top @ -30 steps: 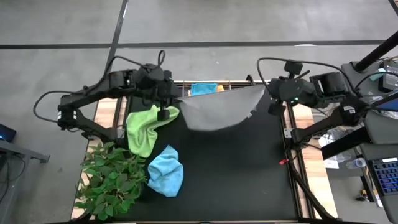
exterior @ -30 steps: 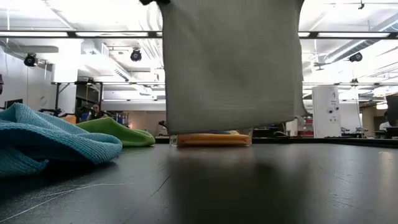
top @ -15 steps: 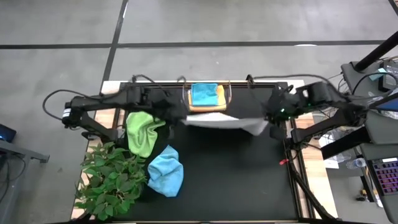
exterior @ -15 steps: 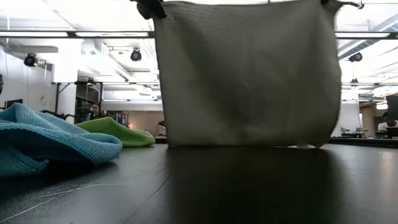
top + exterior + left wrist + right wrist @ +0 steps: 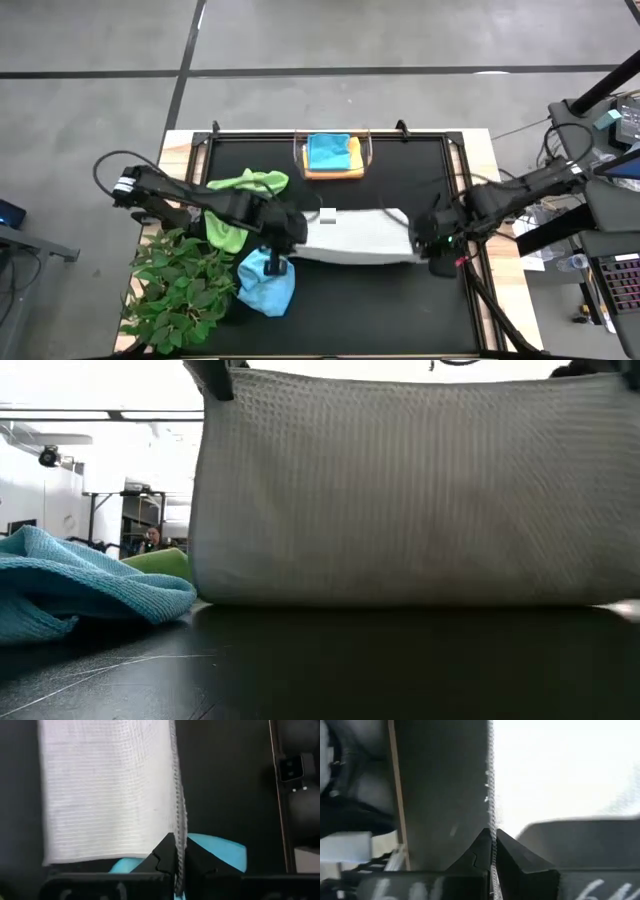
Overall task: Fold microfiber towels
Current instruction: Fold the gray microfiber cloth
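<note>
Unlabelled grey-white towel (image 5: pixel 360 236) (hanging taut)

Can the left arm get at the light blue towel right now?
Probably not: the left gripper is shut on the grey-white towel, stretched to the right gripper. The light blue towel lies close below, unobstructed.

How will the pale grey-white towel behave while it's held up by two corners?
Probably floppy: the pale grey-white towel hangs as a limp sheet between the left hand and right hand, its lower edge at the table. Likely light; thin pinches hold it.
</note>
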Controlling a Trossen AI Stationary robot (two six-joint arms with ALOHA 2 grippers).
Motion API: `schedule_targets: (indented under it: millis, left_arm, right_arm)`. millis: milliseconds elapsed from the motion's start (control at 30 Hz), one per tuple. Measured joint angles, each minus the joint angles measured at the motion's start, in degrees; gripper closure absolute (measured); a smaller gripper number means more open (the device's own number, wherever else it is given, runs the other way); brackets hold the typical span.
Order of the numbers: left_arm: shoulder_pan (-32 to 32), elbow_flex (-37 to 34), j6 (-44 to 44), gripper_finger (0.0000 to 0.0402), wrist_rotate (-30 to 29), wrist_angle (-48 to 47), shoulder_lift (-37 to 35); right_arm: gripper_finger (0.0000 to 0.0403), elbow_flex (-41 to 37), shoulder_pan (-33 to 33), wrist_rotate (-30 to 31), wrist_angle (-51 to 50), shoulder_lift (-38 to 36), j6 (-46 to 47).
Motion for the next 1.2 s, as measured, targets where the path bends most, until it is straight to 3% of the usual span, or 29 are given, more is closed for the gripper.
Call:
schedule_targets:
  millis: [233, 467, 633, 867, 1200]
  left_arm:
    - [-4.1, -0.2, -2.0, 0.0402, 2.9, 3.5, 7.3]
    - [-4.4, -0.2, -4.4, 0.0402, 4.3, 3.8, 14.3]
    - [-3.1, -0.3, -2.8, 0.0402, 5.4, 3.9, 16.5]
    - [-0.9, -4.9, -2.5, 0.0402, 5.9, 3.7, 15.7]
    - [5.5, -10.3, -1.2, 0.0402, -1.5, 4.0, 14.5]
  right_arm:
    - [0.0394, -8.9, 5.4, -2.2, 14.1, 0.8, 5.7]
    - [0.0394, -13.4, 4.7, 0.1, 16.0, 3.8, 5.8]
    - [0.0394, -15.8, 2.8, 2.2, 16.4, 7.5, 4.4]
    - [0.0394, -15.9, -1.0, 10.4, 15.7, 9.9, -2.0]
    - [0.0394, -15.3, -11.0, 14.2, 13.8, 10.1, -11.3]
